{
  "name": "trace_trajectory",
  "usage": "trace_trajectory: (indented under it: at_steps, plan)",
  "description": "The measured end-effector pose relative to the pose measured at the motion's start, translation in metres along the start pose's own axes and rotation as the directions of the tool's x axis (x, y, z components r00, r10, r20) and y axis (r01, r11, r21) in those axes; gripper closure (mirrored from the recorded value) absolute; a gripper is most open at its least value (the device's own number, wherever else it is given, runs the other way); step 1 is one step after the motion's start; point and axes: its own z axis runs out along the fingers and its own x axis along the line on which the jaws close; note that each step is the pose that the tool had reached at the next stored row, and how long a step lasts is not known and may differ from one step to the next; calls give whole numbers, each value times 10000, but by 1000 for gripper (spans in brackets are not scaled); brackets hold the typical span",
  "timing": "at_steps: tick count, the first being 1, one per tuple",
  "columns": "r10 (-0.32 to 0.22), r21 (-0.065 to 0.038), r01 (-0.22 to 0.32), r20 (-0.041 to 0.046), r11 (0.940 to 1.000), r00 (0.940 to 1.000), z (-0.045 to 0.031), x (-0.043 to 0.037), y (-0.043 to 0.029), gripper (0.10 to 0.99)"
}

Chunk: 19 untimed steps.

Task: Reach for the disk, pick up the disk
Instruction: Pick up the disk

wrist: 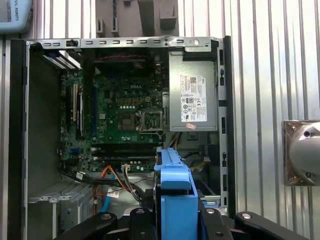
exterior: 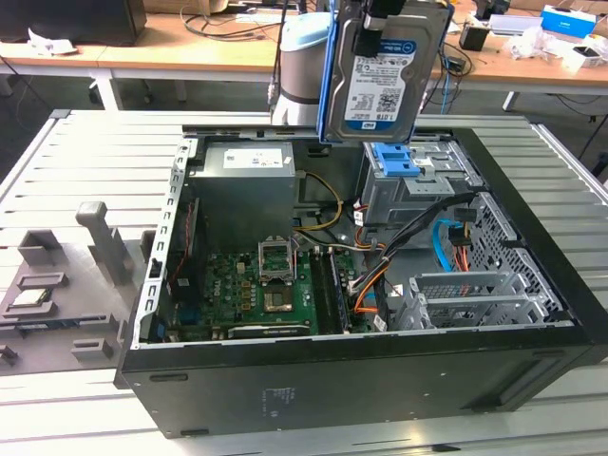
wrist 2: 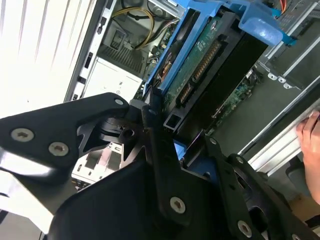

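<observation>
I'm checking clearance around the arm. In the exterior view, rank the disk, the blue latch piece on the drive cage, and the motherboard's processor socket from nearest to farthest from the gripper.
1. The disk: clamped in the gripper, lifted above the case.
2. The blue latch piece: just below the disk, atop the drive cage.
3. The processor socket: lower, toward the exterior view's left, on the motherboard.

The exterior view looks down at an angle into the open computer case [exterior: 361, 313] from beyond its bottom side, fairly near. The first wrist view faces straight down into the case [wrist: 125, 125] from above. The second wrist view sits close, sharing the case's interior [wrist 2: 130, 45].
</observation>
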Motion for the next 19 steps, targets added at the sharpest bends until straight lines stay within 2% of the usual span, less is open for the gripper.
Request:
trace_trajectory:
  at_steps: [2,14,18,19]
  plan:
    - [-1,0,1,0,10000,10000,1,40,-1,718]
    - [0,0,0,1,10000,10000,6,407,-6,718]
    - [0,0,0,1,10000,10000,10,619,-8,718]
    - [0,0,0,0,10000,10000,12,709,-8,718]
